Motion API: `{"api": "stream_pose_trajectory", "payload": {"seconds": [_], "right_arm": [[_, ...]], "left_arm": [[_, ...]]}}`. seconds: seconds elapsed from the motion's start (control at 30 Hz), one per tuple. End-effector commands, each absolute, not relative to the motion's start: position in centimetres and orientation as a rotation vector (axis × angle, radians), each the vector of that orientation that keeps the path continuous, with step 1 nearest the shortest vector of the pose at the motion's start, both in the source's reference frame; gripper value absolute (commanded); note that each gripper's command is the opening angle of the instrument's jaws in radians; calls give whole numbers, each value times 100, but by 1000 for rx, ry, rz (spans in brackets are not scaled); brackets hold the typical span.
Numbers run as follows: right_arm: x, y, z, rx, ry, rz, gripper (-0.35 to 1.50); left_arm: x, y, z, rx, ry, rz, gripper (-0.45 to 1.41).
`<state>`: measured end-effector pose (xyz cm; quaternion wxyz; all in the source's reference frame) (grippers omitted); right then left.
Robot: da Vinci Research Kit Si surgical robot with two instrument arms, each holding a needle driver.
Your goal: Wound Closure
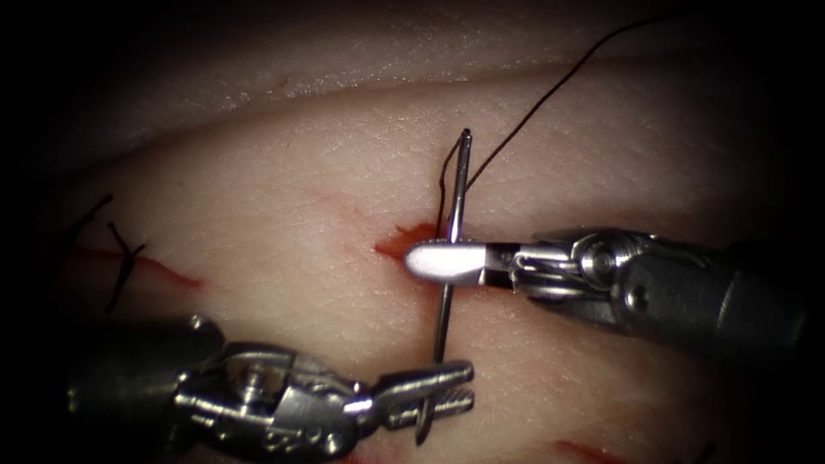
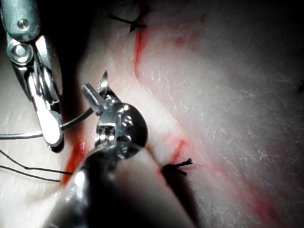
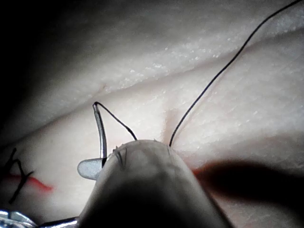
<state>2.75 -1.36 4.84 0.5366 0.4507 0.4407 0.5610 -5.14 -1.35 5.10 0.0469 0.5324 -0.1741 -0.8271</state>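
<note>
The curved needle [image 1: 443, 326] stands free above the tissue [image 1: 284, 189], over the cut [image 1: 404, 247], and is not in the tissue. Its tail end points up, with the dark thread [image 1: 550, 94] running from it down to the cut. My right tool [image 1: 412, 260] comes in from the right, jaws shut on the needle at mid-curve. My left tool [image 1: 468, 387] reaches in from the lower left and its jaws close on the needle near its pointed end. The left wrist view shows the left tool [image 2: 95, 92], the needle [image 2: 76, 118] and the right tool [image 2: 50, 128]. The right wrist view shows the needle [image 3: 100, 133] and thread [image 3: 213, 80].
A finished stitch with cut thread ends [image 1: 120, 258] sits on the cut to the left, with red fluid [image 1: 172, 275] along it. More red fluid [image 1: 584, 448] marks the tissue at the lower right. Cut thread ends [image 2: 178, 166] lie beside the left tool's shaft.
</note>
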Motion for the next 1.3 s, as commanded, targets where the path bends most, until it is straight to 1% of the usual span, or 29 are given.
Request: {"api": "stream_pose_trajectory", "payload": {"seconds": [0.03, 0.1, 0.13, 0.17, 0.23, 0.27, 0.3, 0.33, 0.4, 0.5, 0.53, 0.6, 0.67, 0.77, 0.8, 0.83, 0.93, 1.07, 1.23, 1.3], "right_arm": [[282, -133, 491, 1053, 1039, 1326, -35], [279, -132, 493, 1034, 1038, 1333, -35], [277, -131, 495, 1016, 1043, 1342, -35], [275, -129, 496, 1001, 1051, 1350, -35], [271, -125, 499, 982, 1057, 1362, -35], [268, -123, 501, 964, 1066, 1366, -35], [266, -121, 502, 957, 1070, 1366, -35], [264, -119, 504, 952, 1076, 1374, -35], [258, -113, 507, 915, 1097, 1372, -35], [250, -105, 509, 849, 1132, 1352, -35], [248, -102, 510, 827, 1141, 1342, -35], [244, -98, 510, 789, 1158, 1325, -35], [242, -95, 509, 756, 1180, 1292, -35], [240, -93, 508, 713, 1201, 1244, -35], [240, -91, 508, 694, 1214, 1222, -35], [240, -90, 507, 682, 1225, 1201, -35], [239, -86, 507, 629, 1250, 1127, -35], [238, -84, 508, 566, 1278, 1057, -35], [236, -82, 510, 519, 1299, 1005, -35], [234, -81, 510, 491, 1315, 981, -35]], "left_arm": [[-521, -132, 513, 1627, -531, -2523, -45], [-521, -131, 513, 1627, -532, -2524, -45], [-522, -131, 513, 1627, -532, -2524, -16], [-522, -131, 513, 1620, -533, -2522, 20], [-522, -132, 513, 1632, -511, -2539, 64], [-522, -132, 513, 1640, -492, -2553, 79], [-522, -133, 512, 1647, -473, -2567, 99], [-522, -134, 512, 1655, -454, -2580, 111], [-519, -135, 510, 1691, -389, -2615, 125], [-513, -136, 508, 1727, -299, -2665, 135], [-511, -136, 508, 1736, -270, -2681, 135], [-504, -134, 511, 1755, -205, -2716, 126], [-498, -131, 515, 1778, -149, -2730, 109], [-487, -125, 525, 1823, -20, -2744, 64], [-483, -122, 530, 1837, 46, -2750, 30], [-481, -119, 533, 1841, 92, -2755, 10], [-478, -110, 548, 1812, 243, -2786, -25], [-482, -102, 571, 1734, 372, -2836, -45], [-493, -89, 603, 1640, 419, -2881, -45], [-496, -84, 614, 1571, 397, -2922, -45]]}}
